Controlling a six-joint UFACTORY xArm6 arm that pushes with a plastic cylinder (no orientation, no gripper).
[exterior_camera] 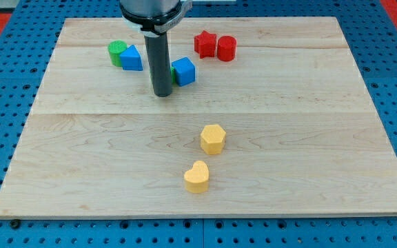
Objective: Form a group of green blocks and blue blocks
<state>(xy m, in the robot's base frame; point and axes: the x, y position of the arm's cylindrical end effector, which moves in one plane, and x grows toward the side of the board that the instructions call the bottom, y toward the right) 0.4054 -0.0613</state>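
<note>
Mostly there, I'd say: green cylinder [117, 52] and blue block [131, 58] already touch, off to my tip's [163, 94] left on the table [81, 158]. No claw here, so nothing's held. A second blue cube [184, 71] sits just right of the rod, some green peeking behind it, not yet joined.

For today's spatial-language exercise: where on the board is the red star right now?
The red star sits near the view's top, right of centre, touching the red cylinder on its right, with the blue cube below-left.
</note>
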